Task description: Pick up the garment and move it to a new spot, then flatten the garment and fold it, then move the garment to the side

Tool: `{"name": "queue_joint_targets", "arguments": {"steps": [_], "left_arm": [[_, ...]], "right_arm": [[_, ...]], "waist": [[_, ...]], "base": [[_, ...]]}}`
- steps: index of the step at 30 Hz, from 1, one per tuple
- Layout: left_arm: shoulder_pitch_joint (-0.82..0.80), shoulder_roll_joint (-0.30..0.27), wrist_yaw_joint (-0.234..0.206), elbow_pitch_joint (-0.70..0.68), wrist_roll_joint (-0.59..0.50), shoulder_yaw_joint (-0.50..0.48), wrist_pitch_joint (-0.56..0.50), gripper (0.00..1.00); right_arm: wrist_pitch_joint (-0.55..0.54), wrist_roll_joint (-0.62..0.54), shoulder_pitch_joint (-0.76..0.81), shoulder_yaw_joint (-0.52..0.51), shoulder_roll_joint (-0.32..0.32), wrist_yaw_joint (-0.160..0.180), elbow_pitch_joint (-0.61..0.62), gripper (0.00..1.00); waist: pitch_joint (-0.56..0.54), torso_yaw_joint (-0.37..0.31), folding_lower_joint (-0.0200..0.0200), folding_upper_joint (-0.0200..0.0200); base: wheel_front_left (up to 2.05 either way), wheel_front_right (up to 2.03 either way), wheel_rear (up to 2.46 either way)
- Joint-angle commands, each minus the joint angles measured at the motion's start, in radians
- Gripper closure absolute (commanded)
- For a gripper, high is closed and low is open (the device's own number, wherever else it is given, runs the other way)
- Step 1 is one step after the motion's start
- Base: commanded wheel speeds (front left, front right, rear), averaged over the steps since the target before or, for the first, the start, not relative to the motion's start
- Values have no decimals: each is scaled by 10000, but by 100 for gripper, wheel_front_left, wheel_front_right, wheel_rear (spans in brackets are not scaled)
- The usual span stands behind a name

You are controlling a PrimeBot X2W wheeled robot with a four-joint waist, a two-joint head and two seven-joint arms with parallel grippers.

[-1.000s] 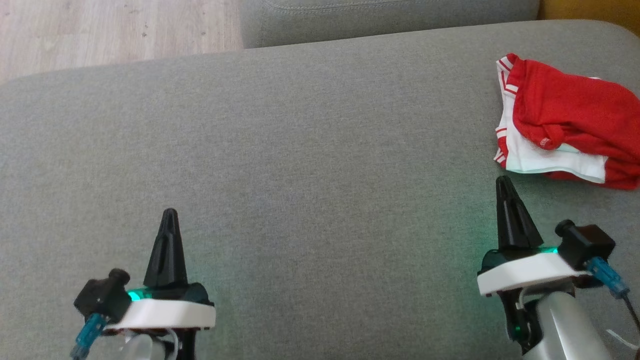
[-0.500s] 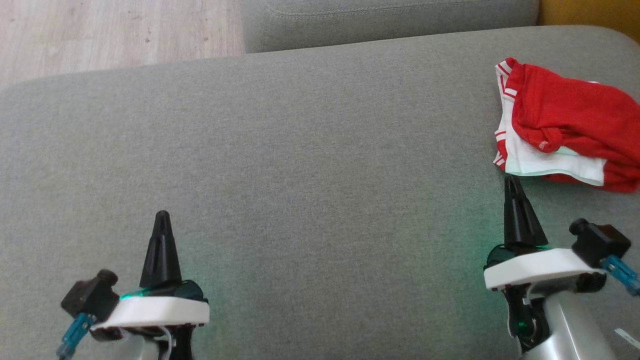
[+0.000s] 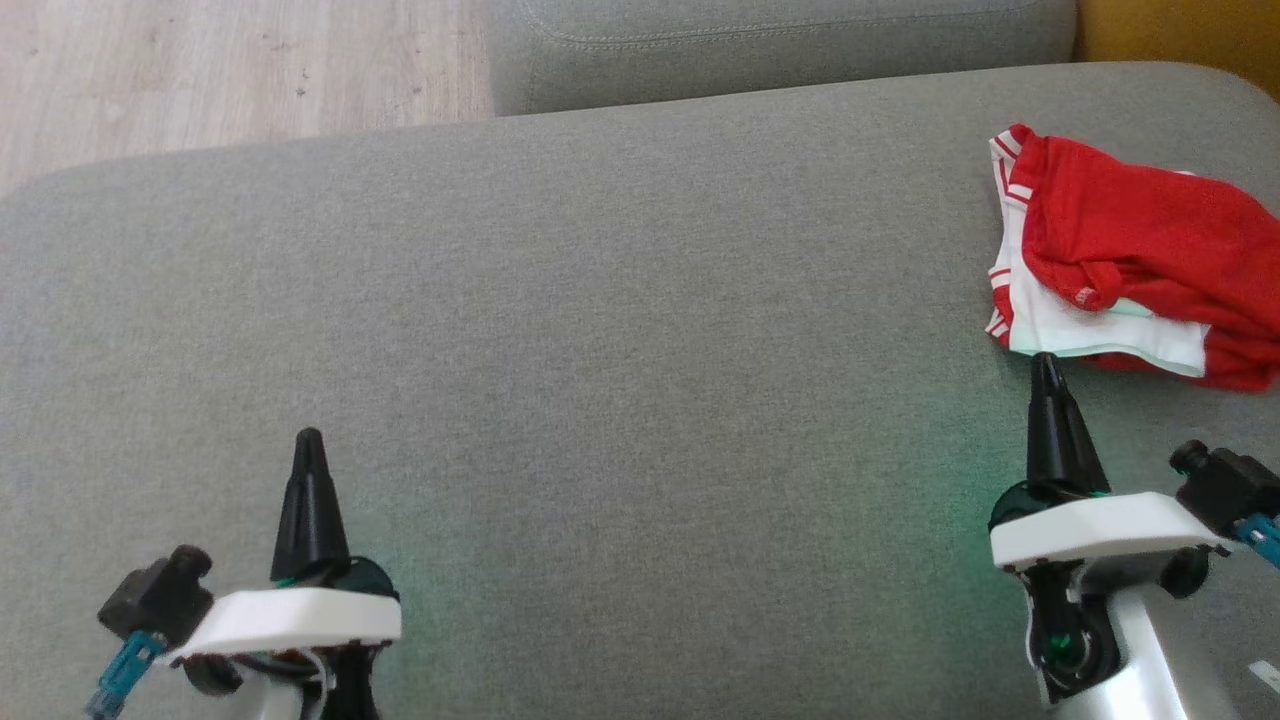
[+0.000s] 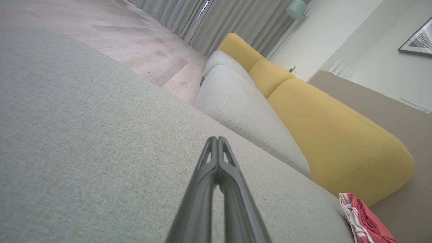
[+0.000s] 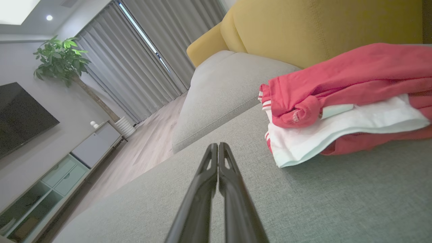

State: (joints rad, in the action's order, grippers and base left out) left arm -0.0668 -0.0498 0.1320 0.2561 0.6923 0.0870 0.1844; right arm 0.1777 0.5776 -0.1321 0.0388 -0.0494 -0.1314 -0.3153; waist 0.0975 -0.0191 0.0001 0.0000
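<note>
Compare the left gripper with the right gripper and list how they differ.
The right gripper has its tip close to the garment, near its white edge but apart from it; the left gripper is far from it, over bare grey cushion. The right gripper reaches further forward than the left gripper. Both are shut and hold nothing.

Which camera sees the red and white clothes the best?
The right wrist view: the garment is close and large, red layers bunched over a white one, though cut off at the right edge. The head view shows it smaller, from above, at the right. The left wrist view catches a small piece in the bottom right corner.
</note>
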Motion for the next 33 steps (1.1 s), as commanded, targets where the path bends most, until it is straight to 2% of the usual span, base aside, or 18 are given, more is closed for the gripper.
{"name": "queue_joint_targets", "arguments": {"steps": [1, 33], "left_arm": [[-368, -135, -3, -271, 332, -261, -112, 100], [-367, -203, -6, -229, 3562, -715, -989, 100]], "right_arm": [[-78, 400, -251, -23, -184, 2, 387, 100], [-924, 4030, -62, -367, -254, 4, 511, 100]], "waist": [[-22, 5, 0, 0], [-345, 70, 0, 0]], "base": [[0, 0, 0], [0, 0, 0]]}}
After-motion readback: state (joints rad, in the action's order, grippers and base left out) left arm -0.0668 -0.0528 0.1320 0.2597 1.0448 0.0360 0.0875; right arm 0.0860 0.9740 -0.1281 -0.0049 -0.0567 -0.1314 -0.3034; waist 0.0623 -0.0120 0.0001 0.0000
